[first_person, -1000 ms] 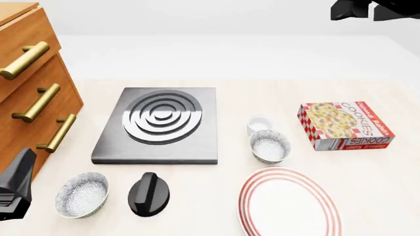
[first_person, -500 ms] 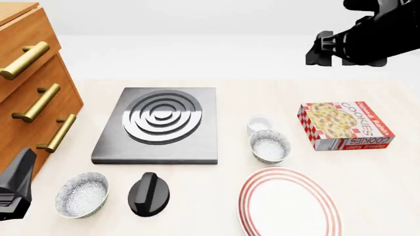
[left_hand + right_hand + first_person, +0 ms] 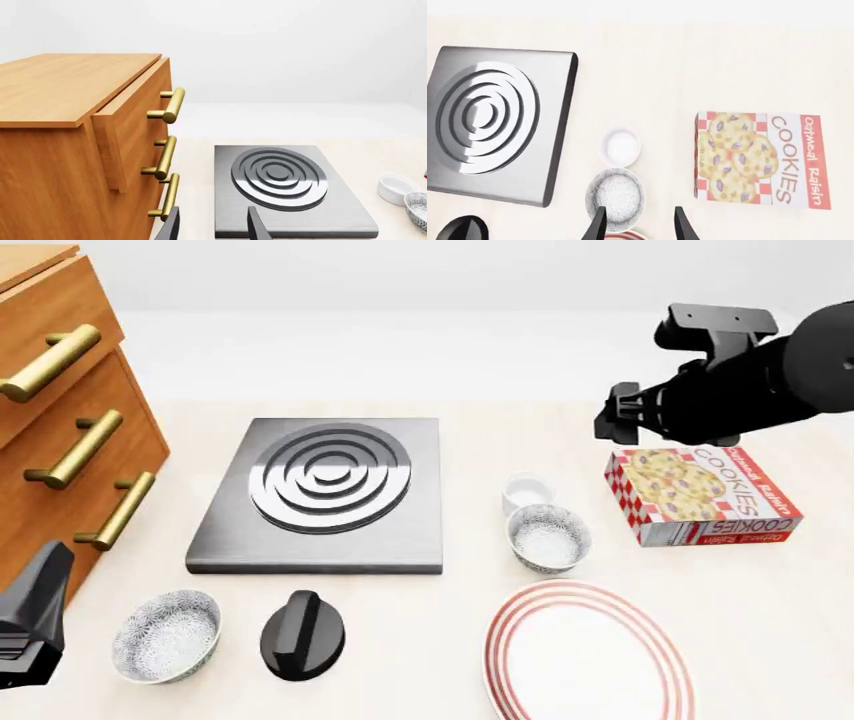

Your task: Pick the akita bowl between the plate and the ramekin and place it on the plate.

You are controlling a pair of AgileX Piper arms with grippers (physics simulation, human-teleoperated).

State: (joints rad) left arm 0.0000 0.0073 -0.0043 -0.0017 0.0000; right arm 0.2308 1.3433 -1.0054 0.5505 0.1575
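The akita bowl [image 3: 549, 537], speckled grey-white inside, sits between the small white ramekin [image 3: 527, 490] behind it and the red-ringed plate [image 3: 587, 652] in front. The right wrist view looks down on this bowl [image 3: 616, 194], the ramekin [image 3: 621, 146] and a sliver of the plate [image 3: 627, 235]. My right gripper [image 3: 639, 227] is open and empty, high above the bowl. The right arm [image 3: 727, 385] hovers over the far side of the cookie box. My left gripper [image 3: 212, 230] is open and empty, low at the front left beside the cabinet.
A cookie box [image 3: 701, 495] lies right of the bowl. A grey stove plate [image 3: 324, 490] lies mid-table, with a wooden drawer cabinet [image 3: 67, 420] at the left. A second patterned bowl [image 3: 166, 635] and a black oval object [image 3: 303, 635] sit at the front left.
The right arm has come down and leftward from the top right corner to above the cookie box. Left arm and all dishes are unmoved.
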